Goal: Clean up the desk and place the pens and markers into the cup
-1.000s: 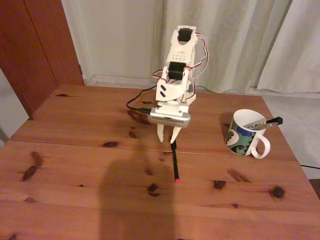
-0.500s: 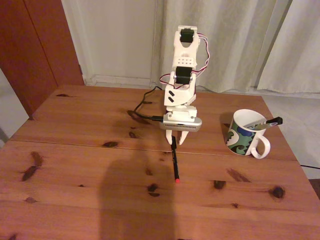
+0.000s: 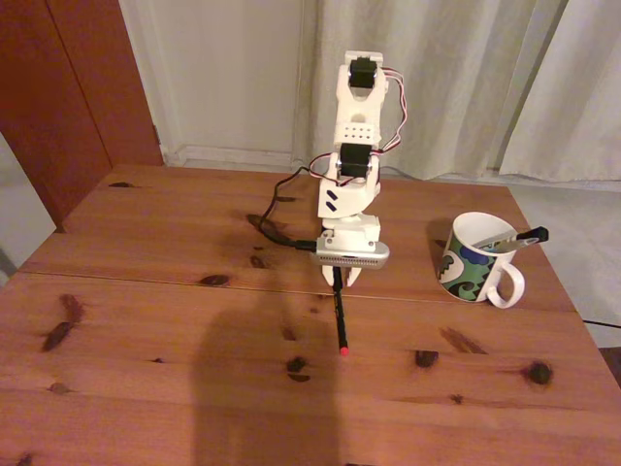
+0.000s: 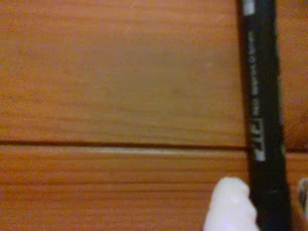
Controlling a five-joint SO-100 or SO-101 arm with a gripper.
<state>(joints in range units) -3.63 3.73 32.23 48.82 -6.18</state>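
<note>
Change since earlier: the gripper (image 3: 339,281) has been turned and brought square over the black pen (image 3: 339,313); its white fingers, part shut as they were a second ago, are now close either side of the pen's upper end. The pen, the cup and its contents are unmoved.

Gripper: in the wrist view one white fingertip (image 4: 229,206) is seen pressed against the left of the pen barrel (image 4: 262,120), and a sliver of the other finger at the right edge — the pen is between them, not yet pinched.

Black pen: laid on the desk (image 3: 146,320) near its middle, running toward the near edge, red tip nearest the camera, upper end under the gripper, across the seam between two planks.

Cup: a white mug (image 3: 476,258) with a green, blue and black swirl, stood toward the right edge of the desk, well apart from the arm, handle toward the near right.

In the cup: a marker (image 3: 512,240) is leant on the rim, its black cap jutting out to the right; what else lies inside cannot be made out.

Writing: pale print runs along the pen barrel in the wrist view — too blurred to be read.

Cut off: the pen's two ends are cropped by the wrist view.
</note>
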